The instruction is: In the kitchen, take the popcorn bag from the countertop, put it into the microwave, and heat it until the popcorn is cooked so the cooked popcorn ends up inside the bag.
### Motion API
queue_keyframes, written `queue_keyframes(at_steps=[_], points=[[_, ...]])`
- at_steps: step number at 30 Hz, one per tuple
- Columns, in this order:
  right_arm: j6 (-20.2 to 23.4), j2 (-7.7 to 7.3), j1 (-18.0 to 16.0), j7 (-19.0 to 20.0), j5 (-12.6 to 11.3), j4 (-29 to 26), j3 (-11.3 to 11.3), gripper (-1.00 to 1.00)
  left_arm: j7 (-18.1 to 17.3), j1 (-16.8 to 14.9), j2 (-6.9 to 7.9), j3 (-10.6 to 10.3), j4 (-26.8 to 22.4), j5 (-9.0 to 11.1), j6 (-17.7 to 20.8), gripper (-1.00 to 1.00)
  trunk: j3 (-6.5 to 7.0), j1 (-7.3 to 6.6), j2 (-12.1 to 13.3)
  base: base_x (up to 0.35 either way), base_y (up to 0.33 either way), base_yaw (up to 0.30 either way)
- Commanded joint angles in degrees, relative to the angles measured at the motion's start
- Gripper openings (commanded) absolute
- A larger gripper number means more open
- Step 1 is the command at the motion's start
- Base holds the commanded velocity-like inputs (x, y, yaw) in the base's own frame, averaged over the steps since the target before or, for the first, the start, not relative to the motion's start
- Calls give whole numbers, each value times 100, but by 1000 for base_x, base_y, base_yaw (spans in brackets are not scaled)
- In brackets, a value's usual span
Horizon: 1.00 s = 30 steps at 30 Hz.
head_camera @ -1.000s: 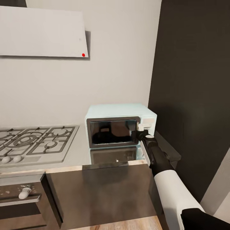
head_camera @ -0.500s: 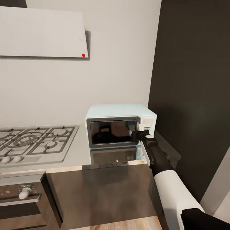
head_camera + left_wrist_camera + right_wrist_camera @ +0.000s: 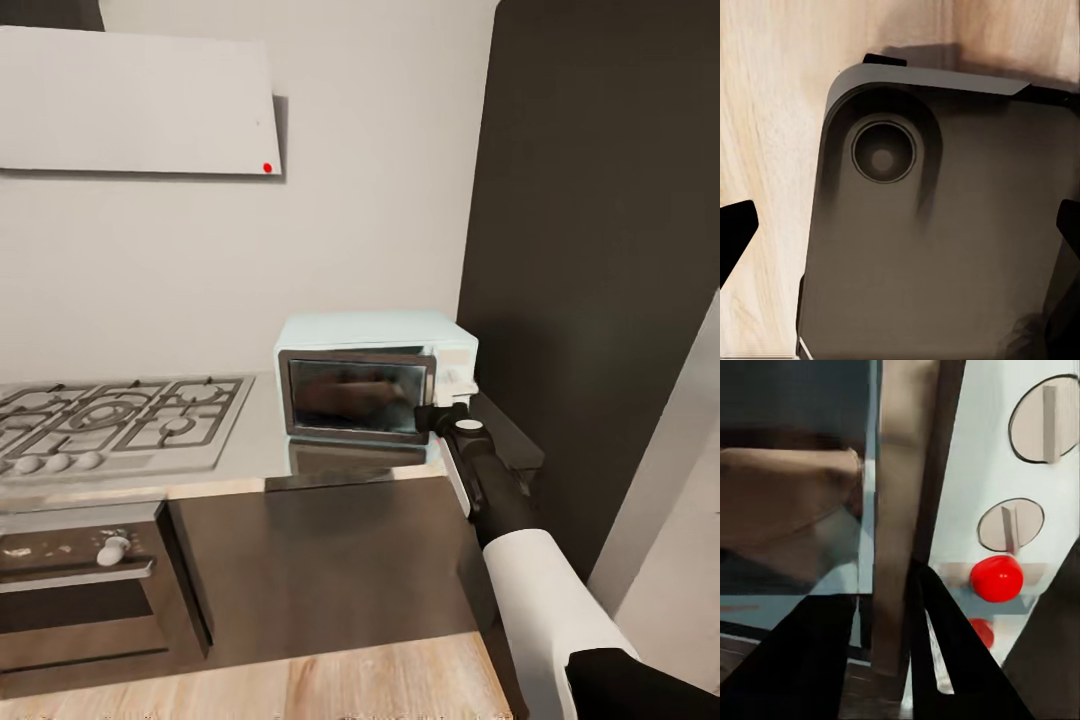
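Observation:
The pale mint microwave (image 3: pixel 375 335) stands on the grey countertop (image 3: pixel 250 455) against the wall. Its dark glass door (image 3: pixel 355 393) looks closed or nearly so. Behind the glass lies a tan, crumpled shape, the popcorn bag (image 3: pixel 787 495). My right gripper (image 3: pixel 428 415) is at the door's right edge, its fingers closed narrowly about the door's edge strip (image 3: pixel 900 510). Beside it is the white panel with two knobs (image 3: pixel 1044 418) and a red dot (image 3: pixel 996 577). My left gripper (image 3: pixel 900 229) hangs open over my dark base (image 3: pixel 945 247) and holds nothing.
A gas hob (image 3: pixel 120 420) lies on the counter left of the microwave, with a built-in oven (image 3: pixel 80 590) beneath it. A tall dark cabinet (image 3: pixel 590 250) stands right of the microwave. A pale hood (image 3: pixel 130 100) hangs above the hob. Wood plank floor (image 3: pixel 380 680) runs along the cabinet fronts.
The whole head view has shifted, so the camera moved: the microwave looks smaller and more floor shows. My right gripper stays at the door's right edge. The glass now shows a tan shape.

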Motion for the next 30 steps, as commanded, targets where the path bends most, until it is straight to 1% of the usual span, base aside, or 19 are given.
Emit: queue_keyframes(at_steps=[1, 6, 19, 30], points=[[31, 3, -2, 0, -1, -2, 0, -100, 5, -1, -1, 1, -2, 37, -13, 100, -6, -3, -3, -265, 0, 0], [31, 3, -2, 0, -1, -2, 0, -100, 5, -1, -1, 1, -1, 37, -13, 100, -6, -3, -3, -190, 0, 0], [30, 3, -2, 0, 0, -2, 0, -100, 9, -1, -9, 8, 4, 37, -13, 100, -6, -3, -3, -108, 0, 0], [31, 3, -2, 0, 0, -2, 0, -100, 5, -1, -9, 8, -1, 37, -13, 100, -6, -3, -3, -210, 0, 0]])
